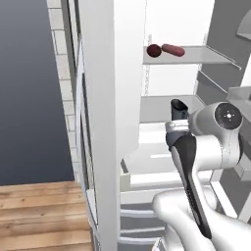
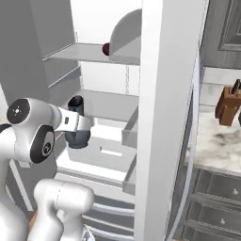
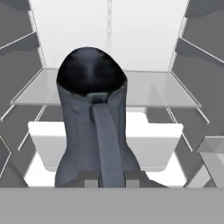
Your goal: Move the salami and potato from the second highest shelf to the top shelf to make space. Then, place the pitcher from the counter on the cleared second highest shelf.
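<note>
The small dark red sausage-shaped salami point(image 1: 173, 50) lies on the thin pale grey top shelf point(image 1: 206, 55) of the open fridge, just beside a dark red round potato point(image 1: 154, 50) on its left. 1 level down, the thin pale grey second highest shelf point(image 1: 162, 105) sits behind the gripper point(image 1: 179, 109), whose fingers are pressed together on a dark grey, tall pitcher point(image 3: 92, 127) with a handle strip down its side. In the right base view, the white marble-look counter point(image 2: 217, 136) carries a brown knife block point(image 2: 228, 108).
</note>
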